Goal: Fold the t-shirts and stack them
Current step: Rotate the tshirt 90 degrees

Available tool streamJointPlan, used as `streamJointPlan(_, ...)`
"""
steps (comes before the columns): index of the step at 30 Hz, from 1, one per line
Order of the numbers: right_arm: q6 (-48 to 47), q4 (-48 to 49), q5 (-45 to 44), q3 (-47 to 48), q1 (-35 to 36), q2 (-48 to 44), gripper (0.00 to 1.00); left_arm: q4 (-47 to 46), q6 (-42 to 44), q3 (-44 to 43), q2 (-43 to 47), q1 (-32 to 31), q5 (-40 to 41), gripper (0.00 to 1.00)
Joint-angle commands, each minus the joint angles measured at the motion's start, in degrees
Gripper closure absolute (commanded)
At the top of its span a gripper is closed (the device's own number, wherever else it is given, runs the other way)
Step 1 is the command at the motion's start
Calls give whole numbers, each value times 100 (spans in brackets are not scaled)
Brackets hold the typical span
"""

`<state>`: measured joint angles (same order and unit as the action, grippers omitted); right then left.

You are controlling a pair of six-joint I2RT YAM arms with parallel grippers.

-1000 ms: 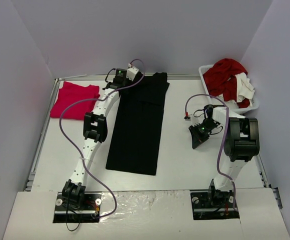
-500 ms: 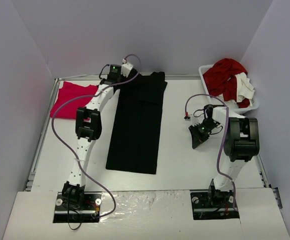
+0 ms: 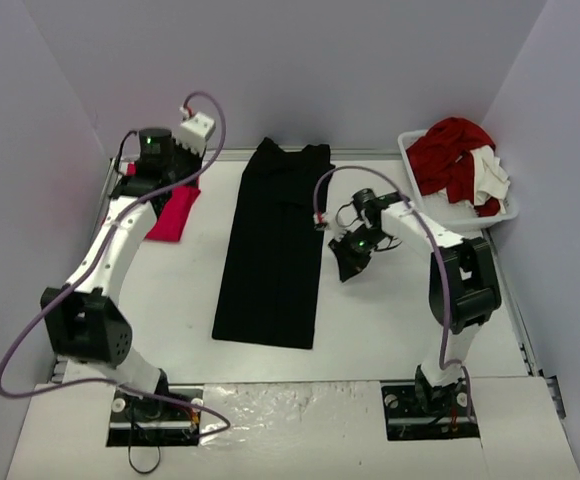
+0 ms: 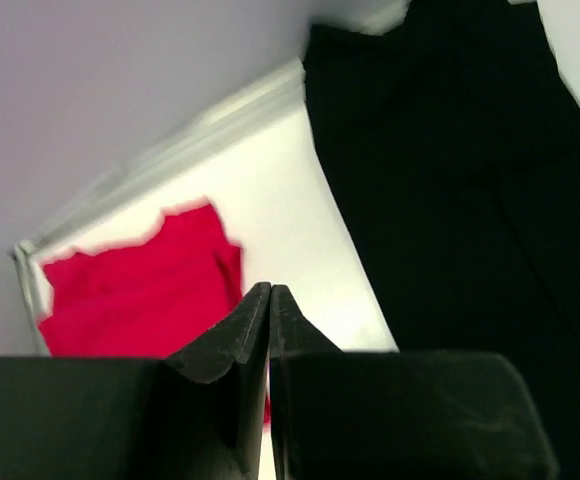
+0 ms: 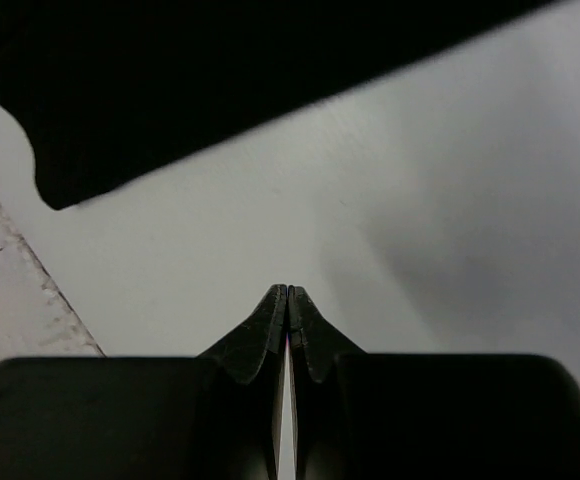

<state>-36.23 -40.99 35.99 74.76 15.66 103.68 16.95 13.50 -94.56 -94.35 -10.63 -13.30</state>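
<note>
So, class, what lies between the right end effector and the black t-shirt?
Only a bare stretch of white table separates the right end effector from the black t-shirt. The right wrist view shows this best.

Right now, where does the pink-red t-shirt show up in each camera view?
Top external: the pink-red t-shirt lies at the far left, in the upper half of the picture.
Left wrist: lower left, just beyond the shut left claw.
Right wrist: not in it.
Shared landmark: the black t-shirt, to its right in both views, and along the top of the right wrist view.
</note>
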Motion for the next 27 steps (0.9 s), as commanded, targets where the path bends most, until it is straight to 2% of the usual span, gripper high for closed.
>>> streamJointPlan(1,-218,-673,566,152,516,398,100,414,214,1438,354,158,-779,98)
streamJointPlan(3,-367,-813,847,337,824,609,100,493,346,2052,610,219,-919,98)
streamJointPlan(7,-517,-884,1033,609,1412,1214,100,432,303,2635,830,272,-1095,98)
streamJointPlan(15,-640,-910,1095,899,2195,1884,100,476,241,2610,821,422,-1324,98)
streamJointPlan(23,-622,-1016,743,900,2468,2183,100,344,197,2785,812,545,-1491,98)
streamJointPlan(27,-675,-1130,621,830,2538,2043,100,292,188,2882,900,597,-1544,98)
